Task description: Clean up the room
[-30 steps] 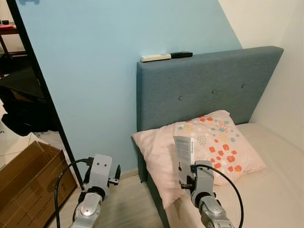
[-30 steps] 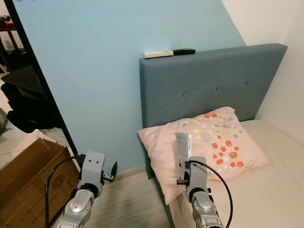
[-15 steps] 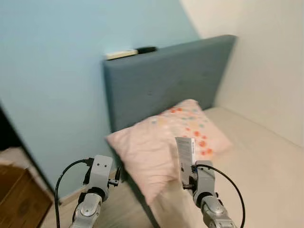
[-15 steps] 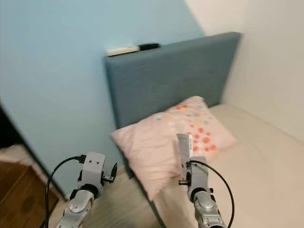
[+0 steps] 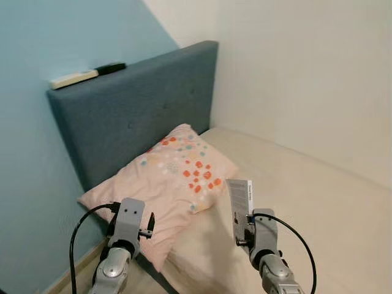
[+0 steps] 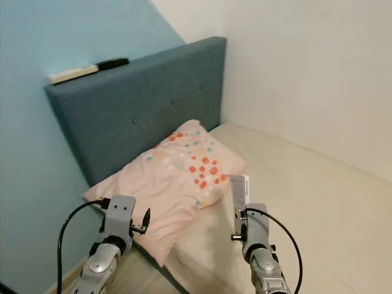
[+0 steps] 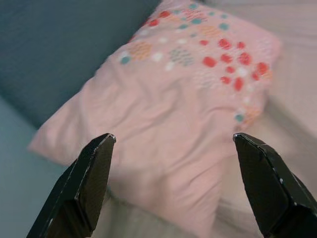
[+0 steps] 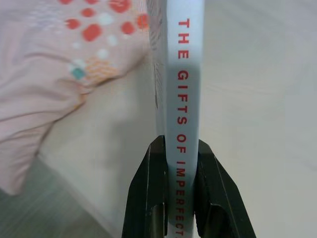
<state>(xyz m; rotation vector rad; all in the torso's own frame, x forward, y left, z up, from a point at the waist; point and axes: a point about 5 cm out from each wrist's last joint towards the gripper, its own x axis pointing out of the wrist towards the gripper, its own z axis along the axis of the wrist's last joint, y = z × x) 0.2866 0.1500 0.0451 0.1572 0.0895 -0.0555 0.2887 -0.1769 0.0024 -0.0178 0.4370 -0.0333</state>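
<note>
My right gripper [image 8: 179,163] is shut on a thin white book [image 8: 184,74] with red spine lettering, held upright [image 5: 239,205] over the near edge of the beige bed [image 5: 318,202]. In the left wrist view my left gripper [image 7: 173,144] is open with nothing between its fingers, facing a pink pillow [image 7: 168,99] with red and teal spots. That pillow [image 5: 168,174] lies at the head of the bed against the blue-grey headboard [image 5: 135,110]. The left arm [image 5: 125,229] is low beside the bed's corner.
A white remote [image 5: 72,78] and a black remote [image 5: 110,67] lie on top of the headboard. A light blue wall [image 5: 37,37] is on the left, a cream wall [image 5: 306,73] behind the bed. Wooden floor [image 6: 131,278] shows below the left arm.
The camera has swung right: the cardboard box and dark furniture have left the picture and more of the bed and cream wall shows. Both arms keep their pose; the book stays held.
</note>
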